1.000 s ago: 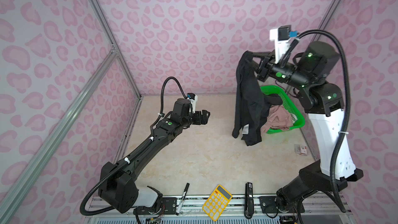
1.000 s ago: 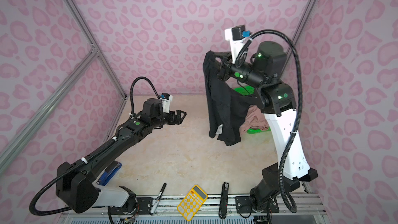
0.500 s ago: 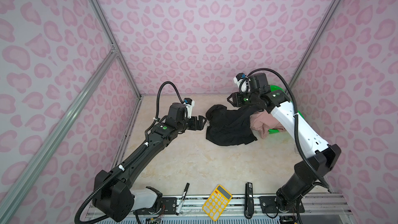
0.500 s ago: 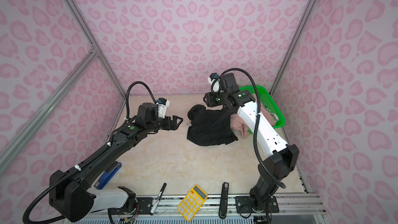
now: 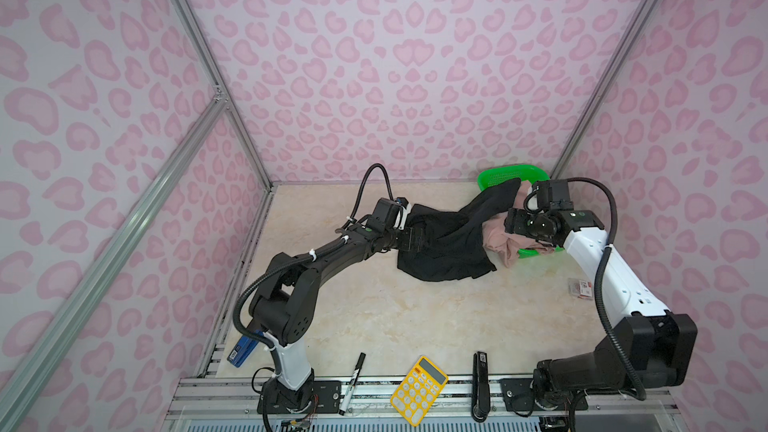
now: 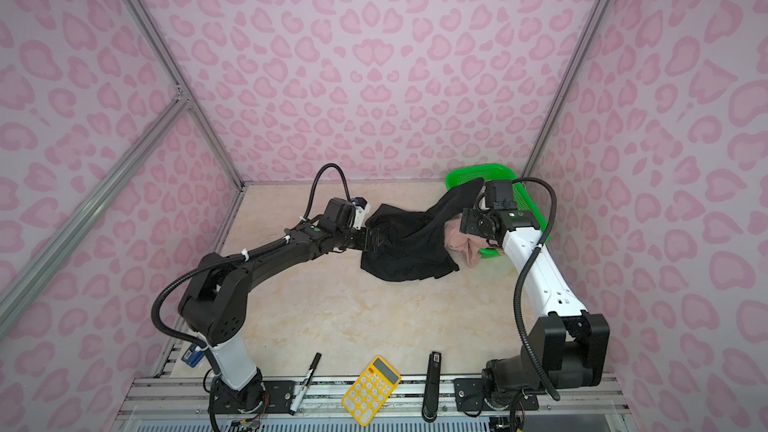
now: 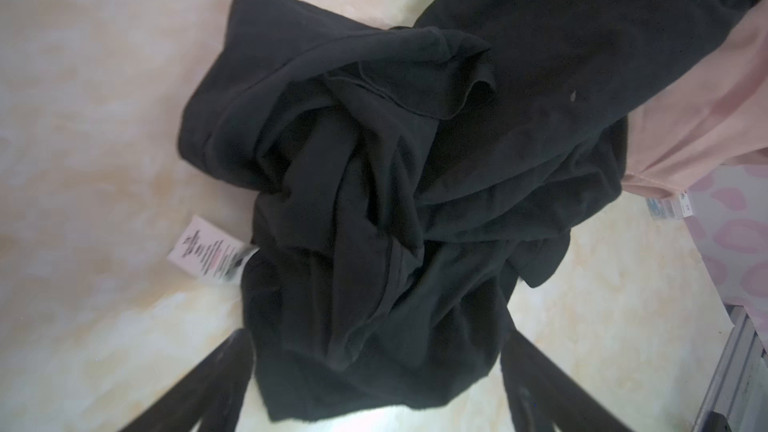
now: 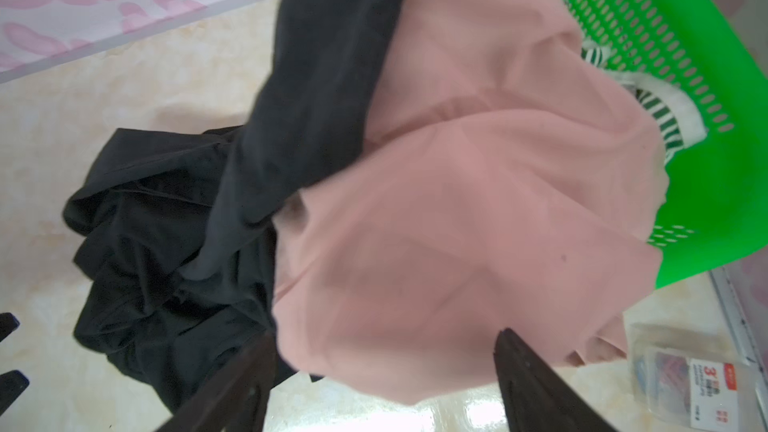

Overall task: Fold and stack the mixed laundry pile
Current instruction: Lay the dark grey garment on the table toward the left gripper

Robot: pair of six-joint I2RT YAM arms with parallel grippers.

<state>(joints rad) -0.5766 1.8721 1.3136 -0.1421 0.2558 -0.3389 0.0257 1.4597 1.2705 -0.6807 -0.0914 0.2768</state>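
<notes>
Black garment point(image 5: 444, 251) dropped onto table point(image 5: 415, 317); right jaws released, left jaws spread, perhaps touching it.

Three walls close in the space, all pale lilac with pink heart-like blotches: the back wall point(image 5: 395, 56) at 12 o'clock and the side walls point(image 5: 62, 160) at 9 and 3 o'clock. Silver metal posts point(image 5: 195, 35) run up both back corners. A slanted bar point(image 5: 112, 251) crosses the wall at 9 o'clock. The bench point(image 5: 415, 317) is cream, marble-patterned and glossy, with a metal rail point(image 5: 232, 396) at 6 o'clock.
</notes>
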